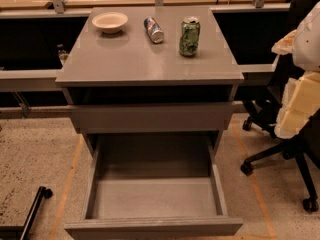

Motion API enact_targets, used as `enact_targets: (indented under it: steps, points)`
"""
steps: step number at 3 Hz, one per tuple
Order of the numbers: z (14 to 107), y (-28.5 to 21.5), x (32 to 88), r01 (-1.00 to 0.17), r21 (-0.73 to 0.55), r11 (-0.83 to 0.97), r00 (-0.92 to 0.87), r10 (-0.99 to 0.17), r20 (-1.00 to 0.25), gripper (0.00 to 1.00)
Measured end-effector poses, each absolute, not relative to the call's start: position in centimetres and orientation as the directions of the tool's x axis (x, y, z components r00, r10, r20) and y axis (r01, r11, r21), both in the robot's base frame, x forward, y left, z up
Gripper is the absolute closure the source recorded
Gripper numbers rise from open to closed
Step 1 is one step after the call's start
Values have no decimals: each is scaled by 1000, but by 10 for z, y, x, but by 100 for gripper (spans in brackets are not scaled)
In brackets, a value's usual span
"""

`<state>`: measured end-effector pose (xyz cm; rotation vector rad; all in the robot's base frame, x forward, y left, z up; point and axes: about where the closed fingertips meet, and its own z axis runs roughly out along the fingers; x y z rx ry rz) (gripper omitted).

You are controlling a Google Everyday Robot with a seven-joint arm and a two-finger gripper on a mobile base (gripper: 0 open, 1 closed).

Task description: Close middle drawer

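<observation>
Ideally, the open middle drawer (155,199) is pushed squarely mid-panel by the gripper (299,99), seen at right edge, its opening not discernible.

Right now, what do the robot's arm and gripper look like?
Only a part shows, at the right edge: a rounded white arm shell above and, below it, the gripper, blocky cream-yellow segments with paler edges. No cables or markings can be made out. A black office chair stands behind it.
</observation>
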<state>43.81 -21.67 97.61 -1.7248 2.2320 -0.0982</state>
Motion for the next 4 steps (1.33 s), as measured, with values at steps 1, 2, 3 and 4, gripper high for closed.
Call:
enact_targets:
  steps: [1,2,3,4]
  points:
    - [976,-217,438,-931,-245,270,-222,-953,-207,0]
    - [978,-216,438,-929,-254,270,-220,-953,-209,13]
    - [968,-213,442,-937,-261,234,-176,-958,-228,36]
    - [948,-208,449,-948,-270,171,-103,-963,-249,59]
